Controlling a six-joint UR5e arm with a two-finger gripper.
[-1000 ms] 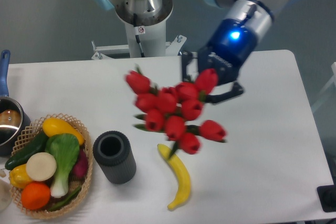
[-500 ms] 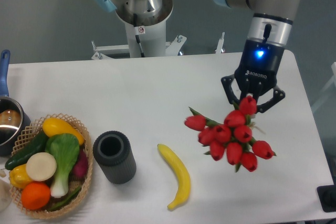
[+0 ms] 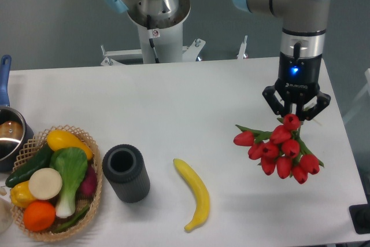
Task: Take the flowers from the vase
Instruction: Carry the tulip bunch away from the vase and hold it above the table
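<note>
The flowers [image 3: 278,150], a bunch of red tulips with green stems, hang below my gripper [image 3: 295,112] over the right side of the table. The gripper points down and is shut on the flowers' stems; the stems themselves are mostly hidden between the fingers. The vase [image 3: 125,173], a short dark grey cylinder, stands upright with nothing in its mouth at the front left, far to the left of the gripper.
A yellow banana [image 3: 194,192] lies between the vase and the flowers. A wicker basket [image 3: 95,169] with vegetables and fruit stands at the left. A pot [image 3: 8,137] with a blue handle sits at the left edge. The robot's base [image 3: 154,13] is at the back.
My gripper has carried the flowers from above the table's middle to the right side, and has turned upright. The vase and banana have not moved.
</note>
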